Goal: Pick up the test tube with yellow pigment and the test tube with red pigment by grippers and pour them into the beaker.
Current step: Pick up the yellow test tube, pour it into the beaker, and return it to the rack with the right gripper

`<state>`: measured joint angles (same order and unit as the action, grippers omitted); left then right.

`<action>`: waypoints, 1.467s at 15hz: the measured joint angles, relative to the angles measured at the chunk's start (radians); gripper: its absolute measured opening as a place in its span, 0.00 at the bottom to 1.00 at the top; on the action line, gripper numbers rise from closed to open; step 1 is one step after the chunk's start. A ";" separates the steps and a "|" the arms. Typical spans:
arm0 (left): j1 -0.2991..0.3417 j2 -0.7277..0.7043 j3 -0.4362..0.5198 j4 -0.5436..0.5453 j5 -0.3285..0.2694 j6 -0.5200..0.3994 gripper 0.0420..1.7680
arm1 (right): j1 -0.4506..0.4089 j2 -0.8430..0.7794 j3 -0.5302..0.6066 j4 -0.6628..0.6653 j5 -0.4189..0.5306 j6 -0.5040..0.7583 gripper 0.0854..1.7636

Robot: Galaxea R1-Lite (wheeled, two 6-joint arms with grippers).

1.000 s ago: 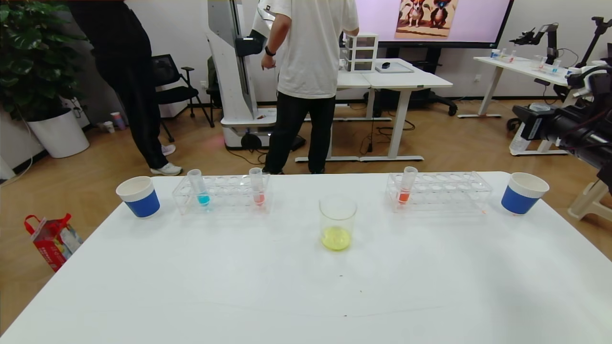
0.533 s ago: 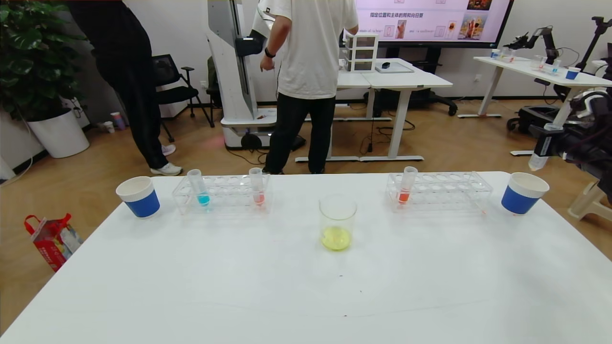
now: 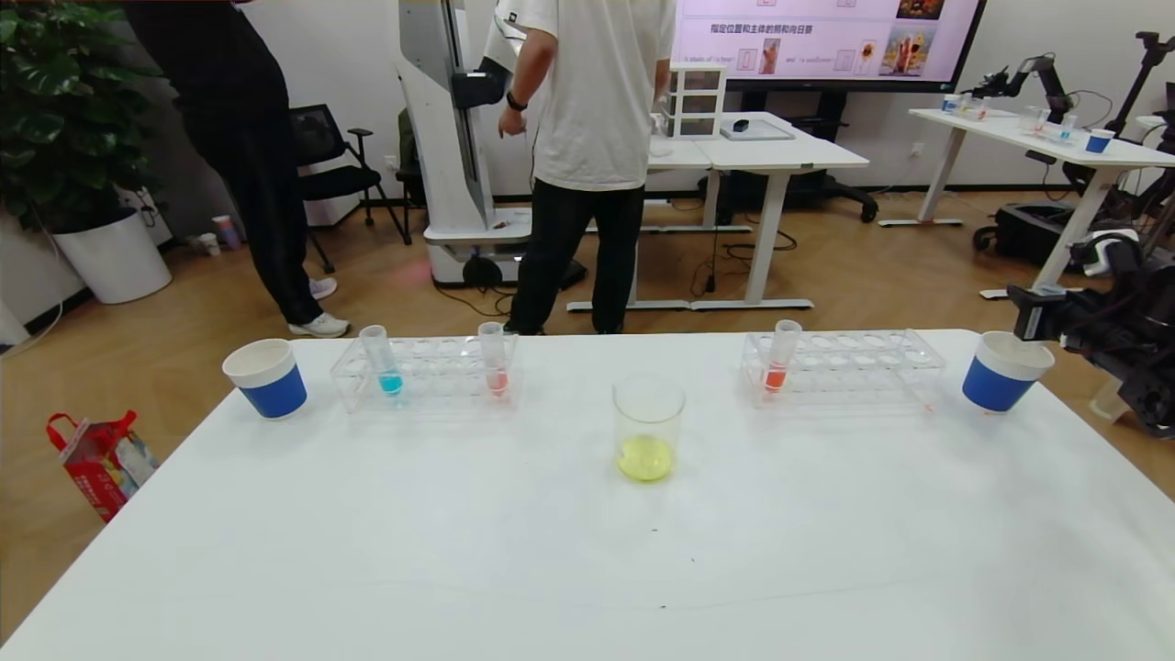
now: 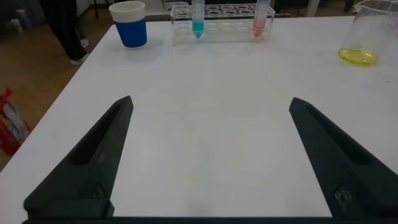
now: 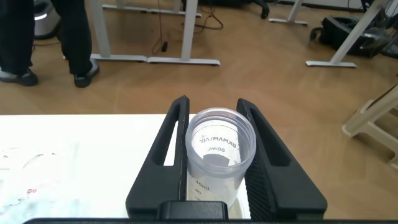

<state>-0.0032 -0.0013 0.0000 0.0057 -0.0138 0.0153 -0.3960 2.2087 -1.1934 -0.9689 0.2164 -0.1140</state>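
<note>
The beaker (image 3: 648,427) stands mid-table with yellow liquid at its bottom; it also shows in the left wrist view (image 4: 367,34). My right gripper (image 3: 1033,321) is shut on a clear empty tube (image 5: 221,149) and holds it upright just over the right paper cup (image 3: 1003,371). No tube with yellow liquid shows. The test tube with red pigment (image 3: 496,365), pale pink, stands in the left rack (image 3: 427,372), also seen in the left wrist view (image 4: 260,18). My left gripper (image 4: 210,106) is open and empty, low over the table's near left part, out of the head view.
A turquoise tube (image 3: 384,363) shares the left rack. An orange-red tube (image 3: 780,360) stands in the right rack (image 3: 844,367). A second blue-and-white cup (image 3: 266,376) is at far left. Two people (image 3: 587,138) stand beyond the table's far edge.
My right arm has come down and toward the table with the empty tube, from high at the right edge to just over the right cup. Nothing else on the table moved.
</note>
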 joint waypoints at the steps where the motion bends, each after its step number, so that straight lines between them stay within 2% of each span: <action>1: 0.000 0.000 0.000 0.000 0.000 0.000 0.99 | -0.001 0.011 0.001 -0.017 0.001 0.001 0.26; 8: 0.000 0.000 0.000 0.000 0.000 0.000 0.99 | 0.000 0.031 0.048 -0.029 0.010 0.012 0.27; 9: 0.000 0.000 0.000 0.000 0.000 0.000 0.99 | -0.001 0.030 0.057 -0.029 0.010 0.017 0.35; 10: 0.000 0.000 0.000 0.000 0.000 0.000 0.99 | -0.002 0.027 0.060 -0.033 0.008 0.019 0.53; 11: 0.000 0.000 0.000 0.000 0.000 0.000 0.99 | -0.002 0.023 0.064 -0.041 0.008 0.020 0.76; 12: 0.000 0.000 0.000 0.000 0.000 0.000 0.99 | -0.002 0.019 0.070 -0.061 0.010 0.021 0.92; 13: 0.000 0.000 0.000 0.000 0.000 0.000 0.99 | -0.002 0.015 0.075 -0.092 0.013 0.021 0.98; 17: 0.000 0.000 0.000 0.000 0.000 0.000 0.99 | 0.021 -0.004 0.086 -0.164 0.020 0.026 0.98; 22: 0.000 0.000 0.000 0.000 0.000 0.000 0.99 | 0.148 -0.086 0.081 -0.120 0.014 0.077 0.98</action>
<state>-0.0028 -0.0013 0.0000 0.0057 -0.0134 0.0153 -0.2481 2.1226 -1.1126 -1.0891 0.2302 -0.0374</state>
